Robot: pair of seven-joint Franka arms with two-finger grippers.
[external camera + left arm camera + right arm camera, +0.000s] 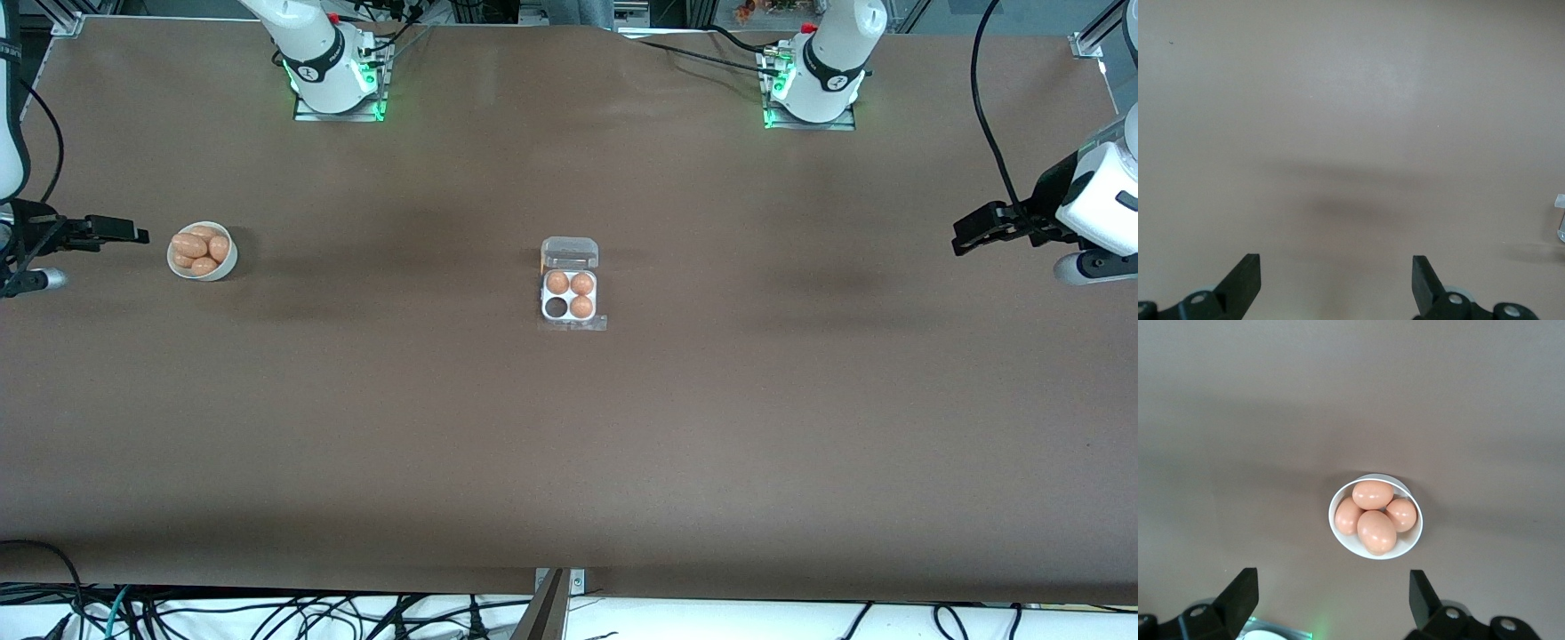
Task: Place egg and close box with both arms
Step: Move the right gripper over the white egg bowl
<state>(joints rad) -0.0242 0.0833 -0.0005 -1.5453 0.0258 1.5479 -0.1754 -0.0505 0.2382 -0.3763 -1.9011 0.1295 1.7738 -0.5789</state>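
The box (570,320) sits mid-table with its clear lid (569,252) swung open. Three eggs fill its cells, and the cell (556,308) nearest the front camera toward the right arm's end is empty. Several tan eggs (190,244) lie in a white bowl (229,264) toward the right arm's end. My right gripper (124,233) hovers beside that bowl, open and empty; its wrist view shows the eggs (1376,531) in the bowl (1408,547) ahead of the open gripper (1331,593). My left gripper (969,238) waits open over the left arm's end, with only bare table under it (1337,277).
The brown table (569,462) stretches wide around the box. Both arm bases, lit green, stand along the edge farthest from the front camera (338,89) (813,93). A corner of the clear box (1560,217) shows at the edge of the left wrist view.
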